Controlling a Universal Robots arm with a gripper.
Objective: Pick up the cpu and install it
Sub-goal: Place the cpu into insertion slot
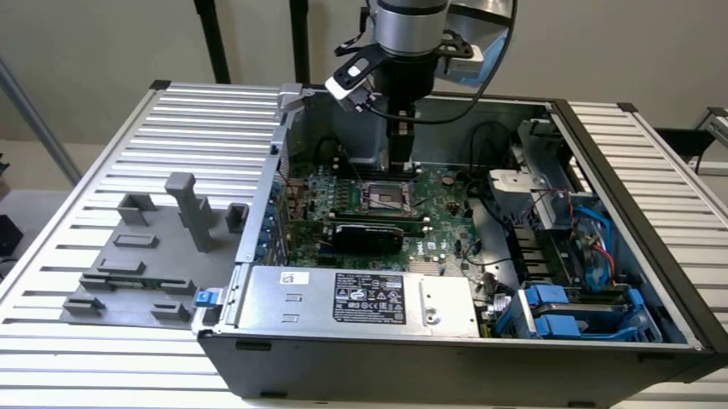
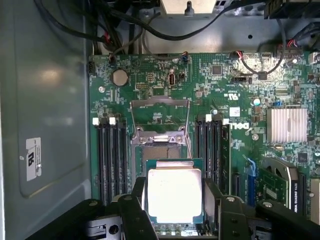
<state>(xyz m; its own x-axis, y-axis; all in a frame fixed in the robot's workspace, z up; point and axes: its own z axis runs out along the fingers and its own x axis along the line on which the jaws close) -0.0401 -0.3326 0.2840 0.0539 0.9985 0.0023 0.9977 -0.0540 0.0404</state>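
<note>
One slatted metal bench (image 1: pixel 114 128) carries an open computer case (image 1: pixel 455 366), which covers the bench's middle and the exterior view's right side. A grey holder plate (image 1: pixel 125 273) with upright pegs lies toward the bench's edge on the exterior view's left. Inside the case a green circuit board (image 2: pixel 150 80) lies flat on the floor of the case. A silver box with a black label (image 1: pixel 341 294) sits against the case wall nearest the exterior camera, and blue drive brackets (image 1: pixel 557 311) fill the near corner on the exterior view's right. The arm (image 1: pixel 407 25) comes straight down into the case over the middle of the board. Its end effector (image 2: pixel 174 190) is clenched on the chip (image 2: pixel 174 197): dark fingers (image 2: pixel 132 210) press two opposite sides of it. The chip, silvery top up, hangs level over the dark socket (image 2: pixel 167 155), whose metal frame (image 2: pixel 160 120) stands flipped open, between two banks of black memory slots (image 2: pixel 110 155)
</note>
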